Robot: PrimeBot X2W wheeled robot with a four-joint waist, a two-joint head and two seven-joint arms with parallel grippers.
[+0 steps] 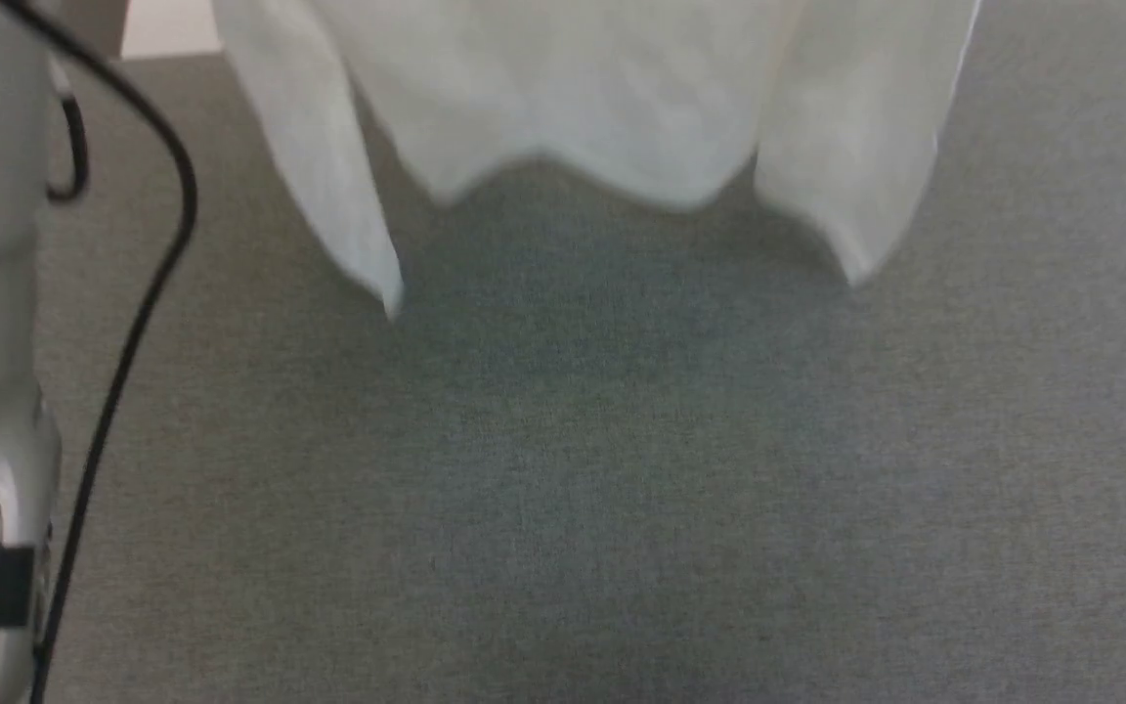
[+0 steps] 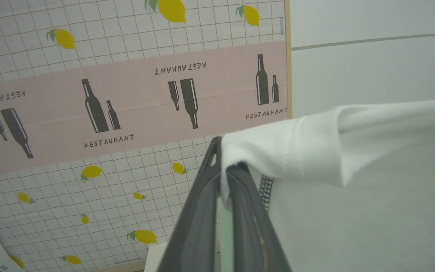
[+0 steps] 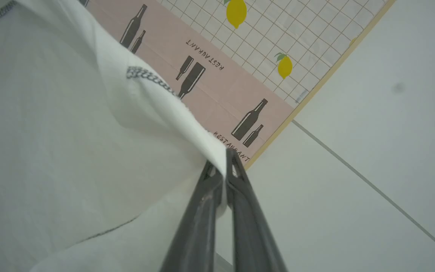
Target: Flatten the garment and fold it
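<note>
Head cam catches the lower part of the garment [image 1: 583, 98] hanging at the top of the view: wavy hem in the middle, a sleeve dangling on each side, above the grey floor [image 1: 622, 508]. It's blurry, so I can't say whether anything touches down.

The wrist cams show the grips. The left gripper [image 2: 223, 170] is clamped tight on a bunched fold beside the grey stitching. The right gripper [image 3: 225, 162] is pinched closed on a thin edge of cloth. Behind both is a lemon-and-bottle wall panel [image 2: 127, 102].

The shirt hangs lengthwise up-and-down, hem end pointing at the floor.
</note>
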